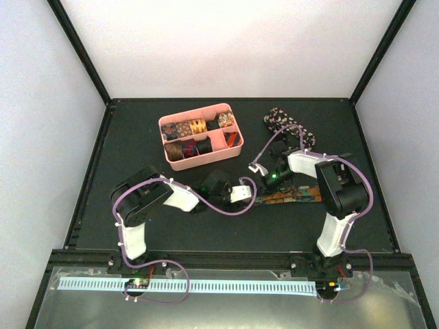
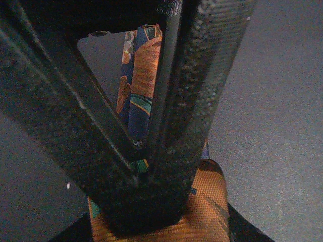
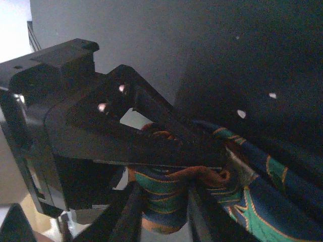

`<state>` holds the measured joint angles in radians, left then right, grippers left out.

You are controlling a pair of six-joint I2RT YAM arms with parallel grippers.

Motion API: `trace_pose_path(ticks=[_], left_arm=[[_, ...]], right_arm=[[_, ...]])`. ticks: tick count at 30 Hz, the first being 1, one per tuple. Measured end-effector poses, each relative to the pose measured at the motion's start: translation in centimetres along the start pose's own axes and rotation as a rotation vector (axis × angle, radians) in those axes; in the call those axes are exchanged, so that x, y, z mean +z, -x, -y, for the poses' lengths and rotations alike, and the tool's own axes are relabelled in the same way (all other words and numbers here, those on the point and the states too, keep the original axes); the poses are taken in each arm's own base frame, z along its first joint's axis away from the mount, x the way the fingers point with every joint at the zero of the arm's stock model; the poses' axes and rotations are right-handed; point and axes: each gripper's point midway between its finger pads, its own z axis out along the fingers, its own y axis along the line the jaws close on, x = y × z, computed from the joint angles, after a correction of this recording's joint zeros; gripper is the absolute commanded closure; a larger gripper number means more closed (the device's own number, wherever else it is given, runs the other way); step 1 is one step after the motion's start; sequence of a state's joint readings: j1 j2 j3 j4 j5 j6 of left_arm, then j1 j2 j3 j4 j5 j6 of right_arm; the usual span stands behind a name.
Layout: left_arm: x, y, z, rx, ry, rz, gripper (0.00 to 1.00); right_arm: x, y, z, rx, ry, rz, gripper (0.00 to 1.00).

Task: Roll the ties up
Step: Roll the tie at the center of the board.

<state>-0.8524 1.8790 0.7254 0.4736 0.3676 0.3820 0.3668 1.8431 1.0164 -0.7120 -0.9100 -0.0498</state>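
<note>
A dark tie (image 1: 296, 197) with an orange, blue and green pattern lies flat on the black table between the arms. My left gripper (image 1: 254, 197) is at its left end. In the left wrist view the left gripper (image 2: 146, 171) is shut on the orange tie (image 2: 144, 65), which stretches away from it. My right gripper (image 1: 271, 180) is just beyond, over the same tie. In the right wrist view the right gripper (image 3: 166, 214) is shut on a bunched, partly rolled bit of the tie (image 3: 252, 201). A black speckled tie (image 1: 283, 122) lies heaped at the back right.
A pink divided tray (image 1: 180, 159) with several rolled ties in it stands at the back left of centre. Black frame posts rise at the table's back corners. A white perforated strip (image 1: 219, 284) runs along the near edge.
</note>
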Motion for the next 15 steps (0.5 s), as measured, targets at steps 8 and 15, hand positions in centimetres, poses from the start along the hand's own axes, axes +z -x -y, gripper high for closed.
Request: trace_pose_path(ticks=[8, 15], left_arm=[[0.0, -0.1, -0.1, -0.012, 0.007, -0.004, 0.37], [-2.5, -2.0, -0.3, -0.136, 0.024, 0.05, 0.16]], right_arm=[[-0.1, 0.0, 0.6, 0.0, -0.031, 0.002, 0.98], [-0.4, -0.5, 1.4, 0.02, -0.044, 0.014, 0.98]])
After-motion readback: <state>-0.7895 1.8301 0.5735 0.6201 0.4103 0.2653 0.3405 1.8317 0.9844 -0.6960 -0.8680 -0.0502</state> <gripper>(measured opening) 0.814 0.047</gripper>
